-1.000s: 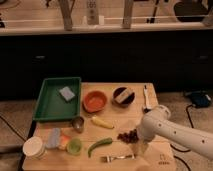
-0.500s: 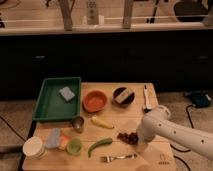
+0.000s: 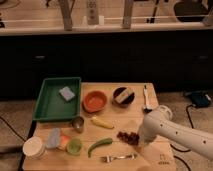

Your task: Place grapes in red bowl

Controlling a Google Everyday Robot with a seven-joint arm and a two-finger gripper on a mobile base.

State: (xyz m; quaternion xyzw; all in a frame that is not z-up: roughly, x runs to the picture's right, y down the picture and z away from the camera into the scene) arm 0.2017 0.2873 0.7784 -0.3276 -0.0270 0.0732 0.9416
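Note:
The grapes [image 3: 127,136], a small dark red-purple bunch, lie on the wooden table [image 3: 150,90] right of centre near the front. The red bowl [image 3: 94,101], orange-red and empty, stands at the back centre, well left and behind the grapes. My white arm reaches in from the right, and its gripper [image 3: 138,140] is down at the right side of the grapes, touching or almost touching them. The arm's wrist hides most of the gripper.
A dark bowl [image 3: 123,95] stands right of the red bowl, with a white utensil [image 3: 145,98] beyond it. A green tray [image 3: 52,106] holding a sponge [image 3: 66,93] is at the left. A metal cup [image 3: 78,123], yellow item [image 3: 101,122], green chili [image 3: 100,146], fork [image 3: 119,157] and white cup [image 3: 34,147] lie around.

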